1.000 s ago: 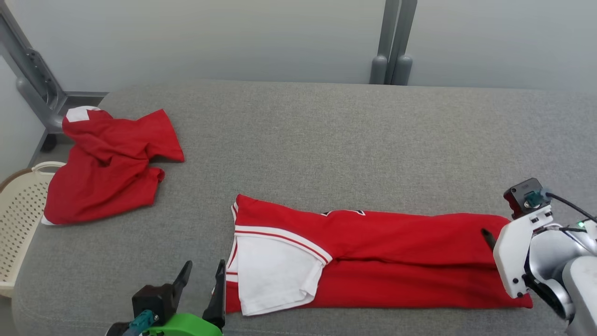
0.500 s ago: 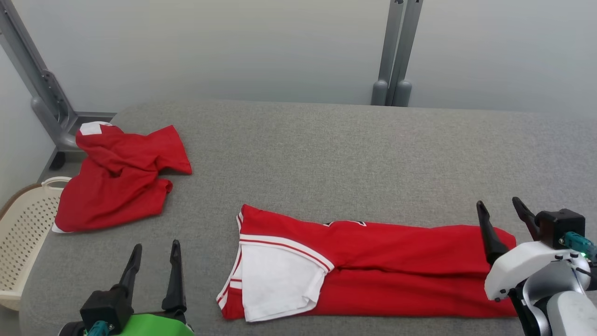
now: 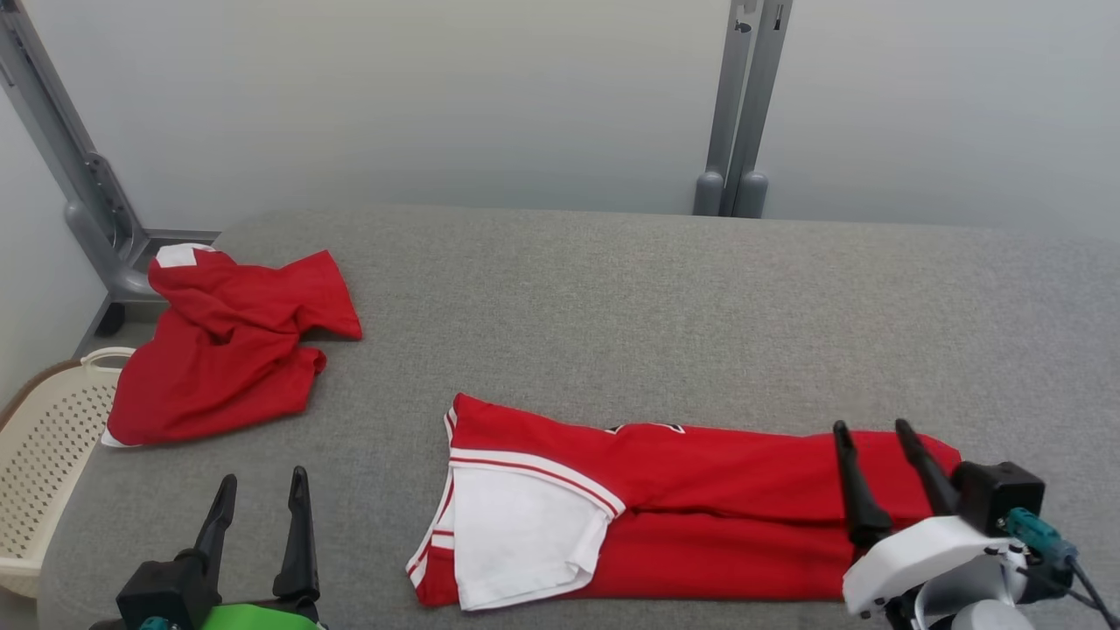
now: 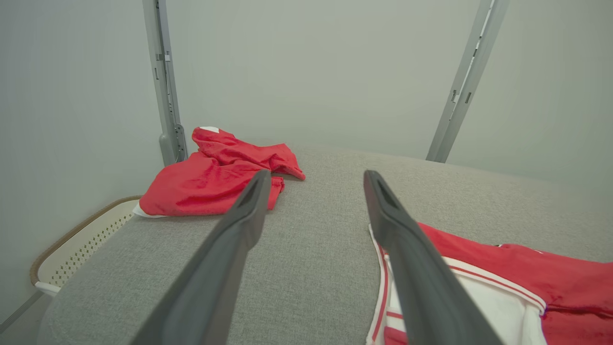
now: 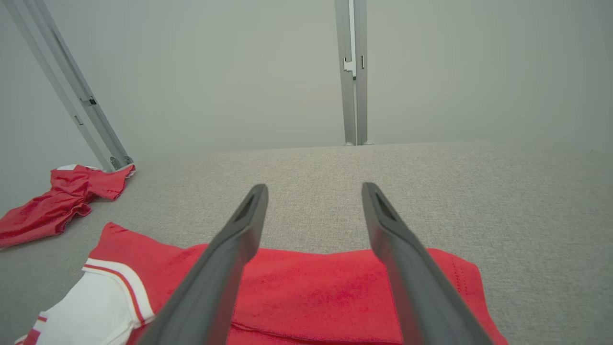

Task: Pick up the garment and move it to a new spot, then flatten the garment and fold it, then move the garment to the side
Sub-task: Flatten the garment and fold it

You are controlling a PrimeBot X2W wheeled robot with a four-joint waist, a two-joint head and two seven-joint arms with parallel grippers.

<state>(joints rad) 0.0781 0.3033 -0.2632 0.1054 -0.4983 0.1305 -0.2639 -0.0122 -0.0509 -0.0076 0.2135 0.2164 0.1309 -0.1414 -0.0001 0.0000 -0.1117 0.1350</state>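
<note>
Up front, garment (image 3: 717,490) along table (image 3: 612,306) edge, left pincer (image 3: 264,475) and right pincer (image 3: 871,425) spread empty, open room beyond.

A grey fabric-covered table (image 3: 612,289) stands before a pale wall (image 3: 437,105) and grey metal posts (image 3: 733,114), with a cream perforated basket (image 3: 44,437) beside its left end.

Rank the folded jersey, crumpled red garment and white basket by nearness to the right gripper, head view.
1. Folded jersey, just under the right gripper.
2. Crumpled red garment, far left on the table.
3. White basket, past the table's left edge.
</note>
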